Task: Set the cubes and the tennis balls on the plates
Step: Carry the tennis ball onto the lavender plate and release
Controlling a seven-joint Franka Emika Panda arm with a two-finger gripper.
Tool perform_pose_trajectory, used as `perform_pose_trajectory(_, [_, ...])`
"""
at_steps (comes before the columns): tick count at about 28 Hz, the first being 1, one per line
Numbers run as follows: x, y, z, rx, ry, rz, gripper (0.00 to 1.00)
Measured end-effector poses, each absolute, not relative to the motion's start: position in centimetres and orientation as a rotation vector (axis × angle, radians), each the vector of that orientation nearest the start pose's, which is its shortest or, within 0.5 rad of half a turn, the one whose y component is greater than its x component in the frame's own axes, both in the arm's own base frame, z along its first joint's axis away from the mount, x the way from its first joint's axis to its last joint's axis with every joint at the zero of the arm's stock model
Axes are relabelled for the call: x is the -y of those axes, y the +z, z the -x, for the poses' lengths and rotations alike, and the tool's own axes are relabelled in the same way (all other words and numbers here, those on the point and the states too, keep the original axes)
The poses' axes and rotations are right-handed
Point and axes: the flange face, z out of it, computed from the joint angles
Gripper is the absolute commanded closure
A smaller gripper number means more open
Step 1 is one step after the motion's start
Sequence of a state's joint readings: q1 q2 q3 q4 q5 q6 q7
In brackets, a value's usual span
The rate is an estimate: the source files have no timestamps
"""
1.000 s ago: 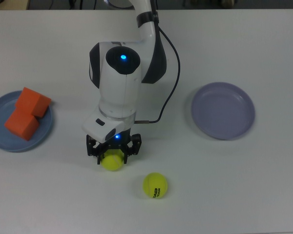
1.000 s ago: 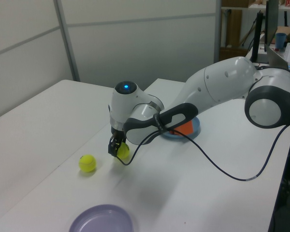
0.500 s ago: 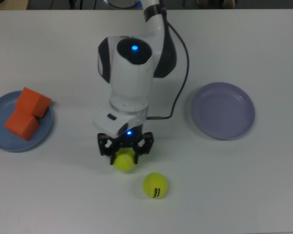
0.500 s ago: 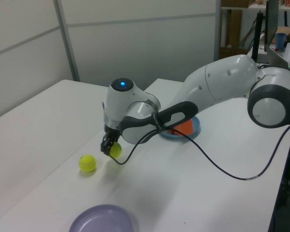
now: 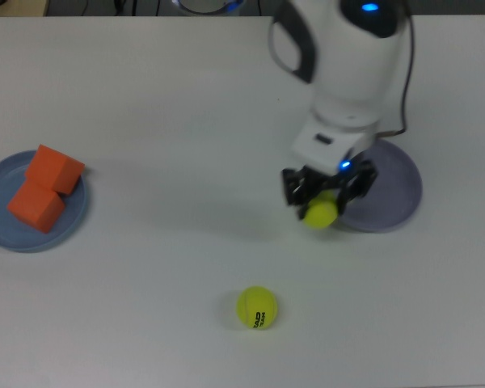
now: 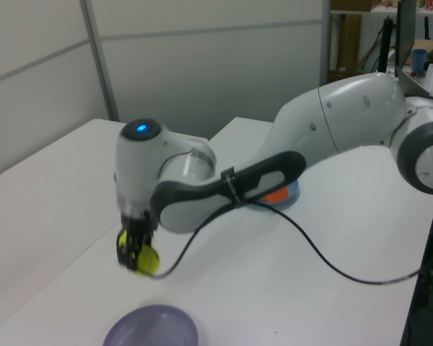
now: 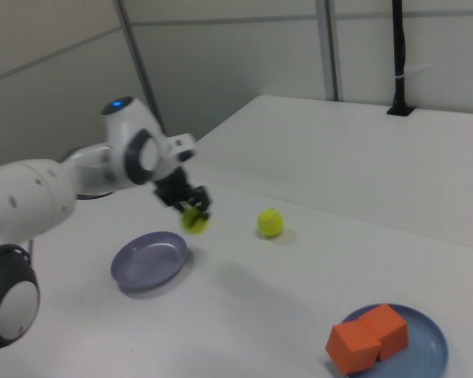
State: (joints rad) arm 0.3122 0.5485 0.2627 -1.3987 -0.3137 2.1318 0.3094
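My gripper (image 5: 323, 196) is shut on a tennis ball (image 5: 320, 213) and holds it in the air beside the left rim of the lavender plate (image 5: 388, 194) in the top view. The same held tennis ball (image 6: 146, 260) hangs above the table just beyond the lavender plate (image 6: 151, 328) in the left view, and the held tennis ball (image 7: 194, 220) shows in the right view too. A second tennis ball (image 5: 257, 307) with black print lies on the table. Two orange cubes (image 5: 47, 187) sit on the light blue plate (image 5: 0, 234).
The arm's black cable (image 6: 325, 263) trails across the white table (image 5: 162, 323) in the left view. A wall and a metal post (image 6: 99, 61) stand behind the table. The arm's body covers part of the lavender plate in the top view.
The gripper has carried the tennis ball up off the table and across to the top view's right, from beside the other ball to the lavender plate's edge.
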Motion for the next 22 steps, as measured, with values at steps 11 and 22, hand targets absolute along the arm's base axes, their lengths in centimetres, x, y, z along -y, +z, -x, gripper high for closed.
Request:
perform_pose_trajectory(11, [-44.1, 37.4, -56.2, 0.641, -0.224, 3.209, 0.0])
perform_pose_trajectory(22, [-44.3, 37.3, -56.3, 0.645, -0.259, 3.225, 0.0])
